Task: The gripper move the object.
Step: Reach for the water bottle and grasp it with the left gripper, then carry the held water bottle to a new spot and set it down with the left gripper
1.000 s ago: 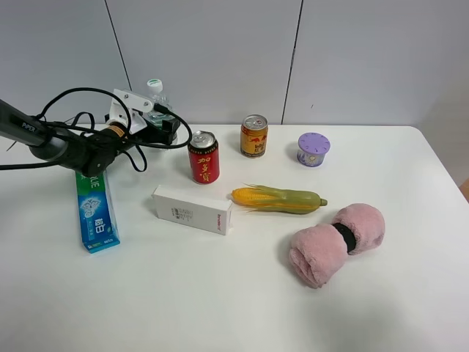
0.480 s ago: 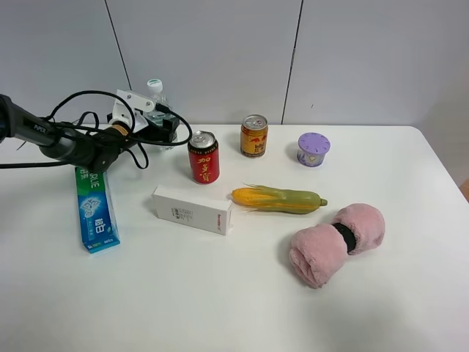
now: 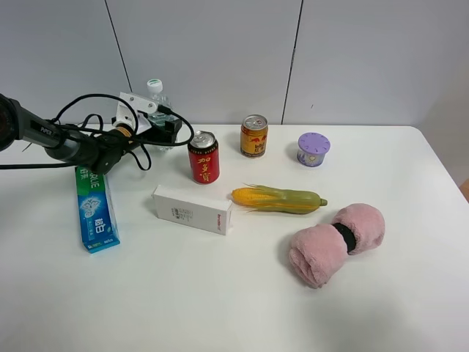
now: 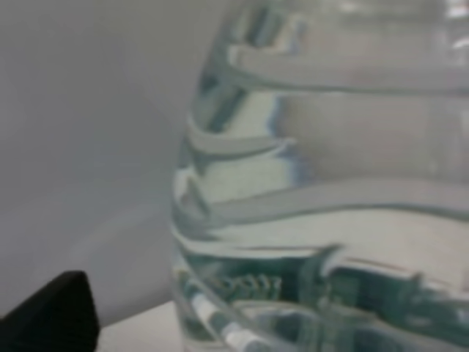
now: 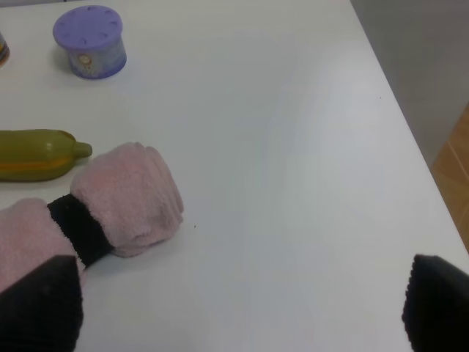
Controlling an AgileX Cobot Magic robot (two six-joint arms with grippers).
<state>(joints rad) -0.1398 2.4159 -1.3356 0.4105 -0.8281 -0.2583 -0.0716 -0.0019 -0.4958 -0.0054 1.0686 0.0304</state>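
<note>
Where the table (image 3: 220,308) meets the back wall at its far left, we list the bottle (image 3: 154,89): clear, white-capped and upright, with the left fingers (image 4: 55,312) set about its lower body. Whether those fingers are clenched on it or only stand beside it, we cannot tell. The left wrist view is filled by the bottle's ribbed plastic, with one dark fingertip at the edge. The right fingers (image 5: 40,308) are released and spread wide, with nothing between them, over the table's right side.

Neighbouring items, as we count them:
- red can (image 3: 204,157): upright, near the bottle on its right, the closest obstacle.
- gold-orange can (image 3: 254,136): upright, further right along the back.
- purple lidded tub (image 3: 314,149): right of that can.
- toothpaste box (image 3: 96,213): flat, its far end under the left arm (image 3: 58,143) and black cables (image 3: 88,99).
- white carton (image 3: 193,209): flat, in front of the red can.
- corn cob (image 3: 278,199): lying just right of the carton.
- pink towel roll (image 3: 337,242): dark band around it, front right.
</note>
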